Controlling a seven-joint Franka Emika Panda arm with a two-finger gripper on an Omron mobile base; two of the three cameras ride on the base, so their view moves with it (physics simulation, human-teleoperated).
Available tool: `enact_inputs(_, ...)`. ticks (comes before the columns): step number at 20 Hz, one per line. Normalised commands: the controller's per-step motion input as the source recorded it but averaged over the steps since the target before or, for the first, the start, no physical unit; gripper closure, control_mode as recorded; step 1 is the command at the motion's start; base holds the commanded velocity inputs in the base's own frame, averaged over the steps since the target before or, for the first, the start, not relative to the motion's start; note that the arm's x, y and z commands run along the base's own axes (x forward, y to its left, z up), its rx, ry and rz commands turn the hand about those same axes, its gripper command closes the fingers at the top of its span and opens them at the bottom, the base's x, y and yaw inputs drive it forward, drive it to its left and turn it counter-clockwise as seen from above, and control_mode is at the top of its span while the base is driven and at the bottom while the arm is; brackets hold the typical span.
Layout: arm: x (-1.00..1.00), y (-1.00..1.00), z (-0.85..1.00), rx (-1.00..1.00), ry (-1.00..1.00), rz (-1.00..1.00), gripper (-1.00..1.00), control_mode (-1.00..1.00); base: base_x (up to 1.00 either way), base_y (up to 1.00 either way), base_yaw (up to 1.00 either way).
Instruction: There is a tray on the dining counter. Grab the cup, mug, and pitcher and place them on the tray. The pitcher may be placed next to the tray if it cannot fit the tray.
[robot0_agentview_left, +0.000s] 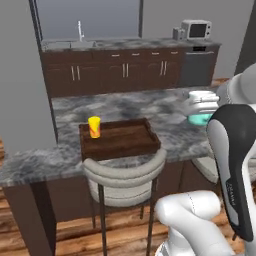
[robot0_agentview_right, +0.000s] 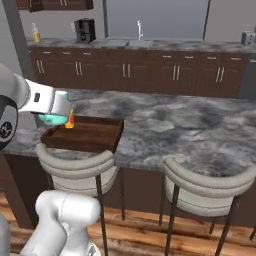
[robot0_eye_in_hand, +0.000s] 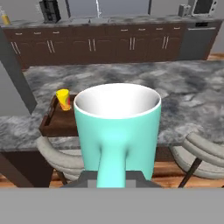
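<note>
My gripper (robot0_eye_in_hand: 112, 176) is shut on the handle of the teal mug (robot0_eye_in_hand: 117, 127), which is upright with its white inside showing. In the left base view the mug (robot0_agentview_left: 201, 119) hangs under the white hand, in front of the dining counter (robot0_agentview_left: 165, 107) and to the right of the tray (robot0_agentview_left: 131, 140). The yellow cup (robot0_agentview_left: 94, 126) stands upright in the tray's far left corner. From the right base view the mug (robot0_agentview_right: 53, 119) is nearer the camera than the tray, well short of the cup (robot0_agentview_right: 69, 123). The pitcher is out of view.
Two pale curved-back stools (robot0_agentview_left: 124, 176) (robot0_agentview_right: 210, 186) stand at the counter's near edge. Behind runs a dark cabinet wall with a sink faucet (robot0_agentview_right: 139, 29), a microwave (robot0_agentview_left: 196, 30), a coffee machine (robot0_agentview_right: 85, 30) and a dishwasher (robot0_agentview_left: 199, 67).
</note>
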Motion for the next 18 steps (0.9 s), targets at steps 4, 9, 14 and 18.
enact_inputs(4,0.00,0.00,0.00,0.00,0.00,0.00,1.00,1.00,0.59,-0.24,0.53)
enact_inputs(9,0.00,0.00,0.00,0.00,0.00,0.00,1.00,1.00,0.21,-0.01,0.23)
enact_inputs(14,0.00,0.00,0.00,0.00,0.00,0.00,1.00,1.00,0.01,-0.02,0.07)
enact_inputs(18,0.00,0.00,0.00,0.00,0.00,0.00,1.00,1.00,0.26,-0.07,0.00)
